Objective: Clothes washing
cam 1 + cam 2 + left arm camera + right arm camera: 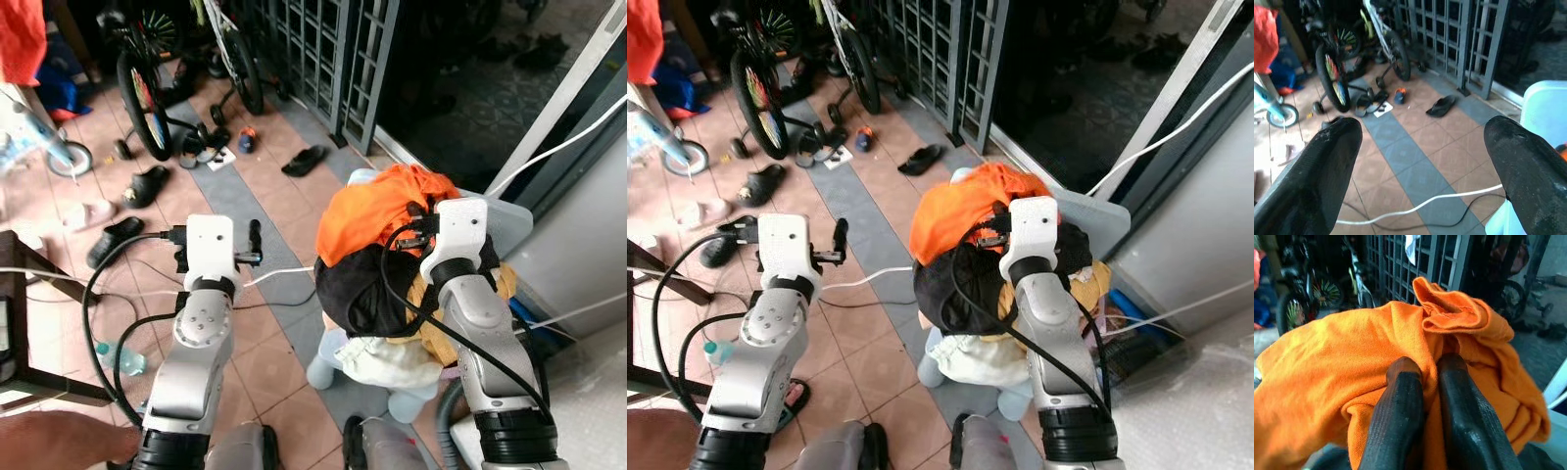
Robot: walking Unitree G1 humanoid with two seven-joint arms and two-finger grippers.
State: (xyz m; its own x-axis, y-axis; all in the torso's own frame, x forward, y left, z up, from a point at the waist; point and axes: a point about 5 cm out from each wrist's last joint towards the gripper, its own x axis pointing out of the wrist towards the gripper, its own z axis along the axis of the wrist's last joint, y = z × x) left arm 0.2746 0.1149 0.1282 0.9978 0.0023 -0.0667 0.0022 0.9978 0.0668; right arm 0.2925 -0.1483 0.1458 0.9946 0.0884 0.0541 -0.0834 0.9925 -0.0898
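Laundry sits heaped on a pale blue plastic seat (509,220) just in front of us on the tiled floor: a bright orange cotton garment (377,220) on top, a black garment (358,284) under it, cream and mustard pieces lower down. Our right gripper (1427,369) has its 2 fingers pressed almost together on a fold of the orange cloth. We judge the step to be lifting it clear, so we should rise straight and slowly, watching that the black piece does not drag along. Our left gripper (1422,147) hangs wide apart, holding nothing, over a white cable (1420,203). We cannot see how deep the pinch goes, nor any washing machine for certain.
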